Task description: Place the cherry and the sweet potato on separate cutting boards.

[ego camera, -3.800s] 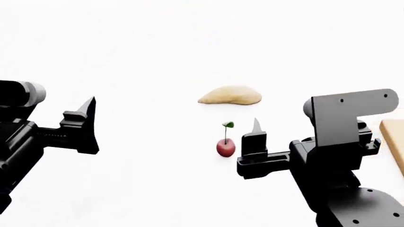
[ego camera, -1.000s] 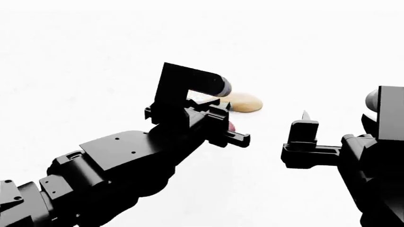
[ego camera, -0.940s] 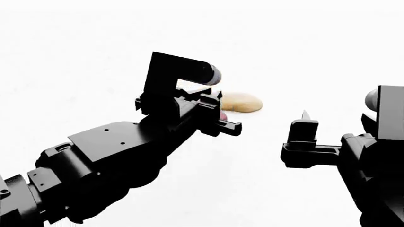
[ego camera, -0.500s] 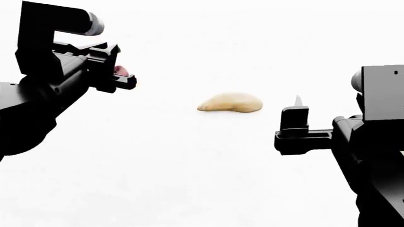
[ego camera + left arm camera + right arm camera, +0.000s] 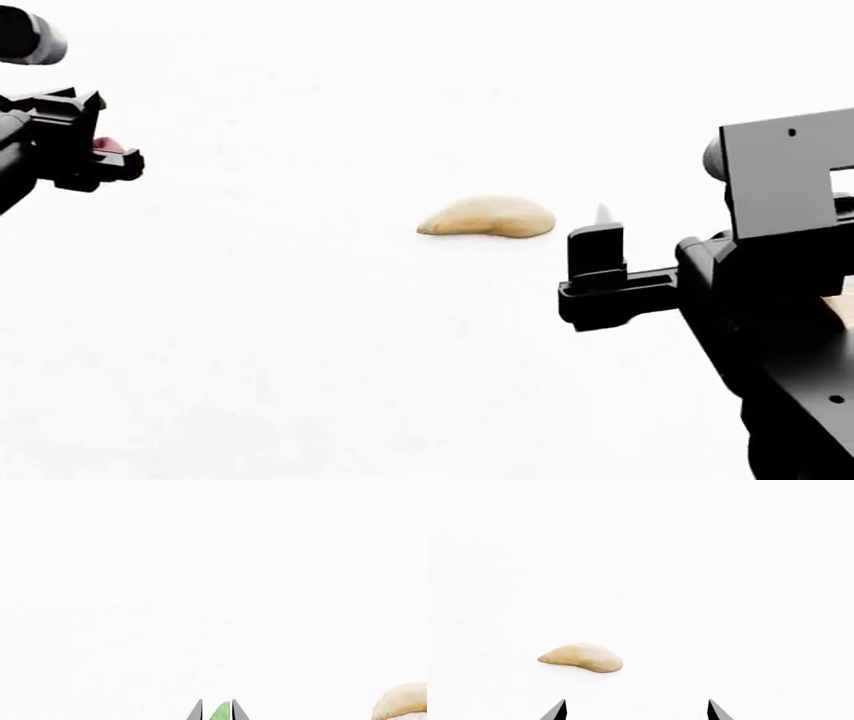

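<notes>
The sweet potato, a pale tan lump, lies on the white surface mid-view. It also shows in the right wrist view and at the edge of the left wrist view. My left gripper is raised at the far left, shut on the cherry. Only the cherry's green leaf shows between the left fingertips. My right gripper is open and empty, just right of the sweet potato, which lies ahead of its spread tips. A sliver of one cutting board shows behind the right arm.
The white surface fills every view. The bulky right arm covers the lower right of the head view. No other cutting board is in view.
My left gripper has carried the cherry up and far to the left, away from the sweet potato. The right gripper has shifted slightly left, toward the sweet potato.
</notes>
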Motion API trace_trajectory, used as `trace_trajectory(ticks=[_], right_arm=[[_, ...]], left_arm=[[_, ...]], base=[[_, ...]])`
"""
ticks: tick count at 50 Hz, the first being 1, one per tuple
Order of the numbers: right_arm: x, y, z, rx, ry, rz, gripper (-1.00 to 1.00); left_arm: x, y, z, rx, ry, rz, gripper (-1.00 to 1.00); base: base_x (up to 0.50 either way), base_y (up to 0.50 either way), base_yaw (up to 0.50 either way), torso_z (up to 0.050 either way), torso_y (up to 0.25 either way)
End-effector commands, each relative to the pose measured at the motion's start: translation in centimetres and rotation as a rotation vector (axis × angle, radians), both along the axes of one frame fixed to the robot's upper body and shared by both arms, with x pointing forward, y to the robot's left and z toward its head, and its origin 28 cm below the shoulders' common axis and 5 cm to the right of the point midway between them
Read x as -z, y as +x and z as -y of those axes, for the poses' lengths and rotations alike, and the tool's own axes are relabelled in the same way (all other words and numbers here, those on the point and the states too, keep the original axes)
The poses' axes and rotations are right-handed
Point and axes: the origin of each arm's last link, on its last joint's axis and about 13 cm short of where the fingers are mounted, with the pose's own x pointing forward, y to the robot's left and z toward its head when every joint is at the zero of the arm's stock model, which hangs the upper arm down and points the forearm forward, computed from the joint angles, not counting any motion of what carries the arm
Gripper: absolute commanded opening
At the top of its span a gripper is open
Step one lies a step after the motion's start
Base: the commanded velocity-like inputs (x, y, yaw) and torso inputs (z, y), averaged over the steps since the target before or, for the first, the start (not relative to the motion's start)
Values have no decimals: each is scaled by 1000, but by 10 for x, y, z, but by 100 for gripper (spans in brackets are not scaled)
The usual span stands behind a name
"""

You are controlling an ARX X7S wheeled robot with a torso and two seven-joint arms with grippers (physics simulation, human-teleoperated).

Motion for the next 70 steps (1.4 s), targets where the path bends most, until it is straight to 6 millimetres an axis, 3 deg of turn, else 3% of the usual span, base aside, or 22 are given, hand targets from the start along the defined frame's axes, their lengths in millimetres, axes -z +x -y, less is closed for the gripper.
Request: trace_trajectory(ticks=[1,7,11,13,22,28,32,43,61,70], right_arm=[[0,4,-3,-23,-20,-29,100],[-1,11,-3,-21,-47,-42,100],[-17,35,-5,-63,-204,-66,100],[-26,56,-9,-122,-345,-122,100],[-67,118,-19,-234,-621,-341,100],[-73,145,-26,-309,-806,-356,100],[-70,147,-28,-371,-846,-423,100],[-88,148,-39,-415,-897,-379,100],[-74,154,-53,-540,-916,-354,100],[-78,155,-59,-538,-942,-264,100]], left_arm=[[7,-2,-10,-28,-6,-19,-100],[9,-2,-11,-28,-13,-24,-100],[7,-1,-10,-29,-27,-16,-100],[4,-1,-9,-27,-29,-3,-100],[5,-2,-11,-35,-30,-4,-100],[9,-6,-9,-27,-42,-2,-100],[1,-13,-11,-27,-31,13,-100],[-10,-19,-15,-44,-47,71,-100],[-7,-18,-13,-29,-30,90,-100],[-5,-20,-13,-22,-19,102,-100]], base=[[426,0,0,0,0],[427,0,0,0,0],[124,0,0,0,0],[0,0,0,0,0],[0,0,0,0,0],[0,0,0,0,0],[0,0,0,0,0],[0,0,0,0,0],[0,0,0,0,0],[0,0,0,1,-9]])
